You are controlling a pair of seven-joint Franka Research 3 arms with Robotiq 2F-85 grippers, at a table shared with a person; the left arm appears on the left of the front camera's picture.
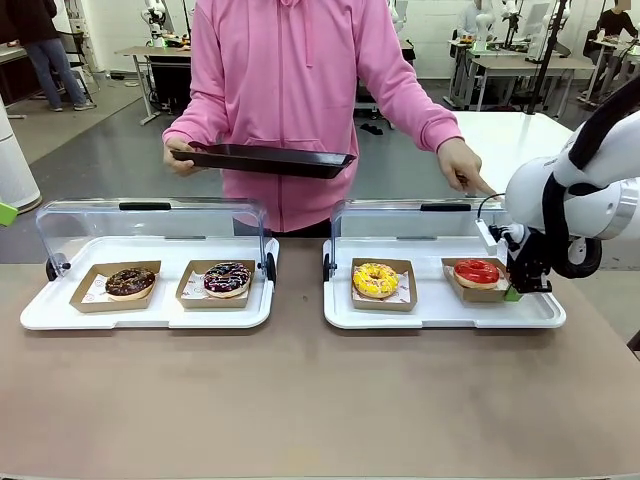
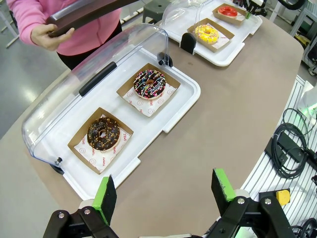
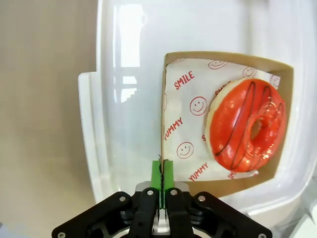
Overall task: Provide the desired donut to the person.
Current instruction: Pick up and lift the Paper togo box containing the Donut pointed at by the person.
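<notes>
The red-glazed donut (image 3: 247, 125) sits in its cardboard tray (image 3: 228, 58) at the right end of the right display case (image 1: 440, 312), whose lid is swung open for reach. My right gripper (image 3: 162, 171) is clenched on the cardboard's thin side wall, I judge to spare the icing. The person's hand (image 1: 462, 165) points at this donut, and the other holds out a black tray (image 1: 262, 160), apparently to receive it. My left gripper (image 2: 164, 191) hangs released over the bench (image 1: 300, 400), left side.

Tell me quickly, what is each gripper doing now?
Left gripper: open, holding nothing.
Right gripper: closed on edge of cardboard tray with red donut.
</notes>
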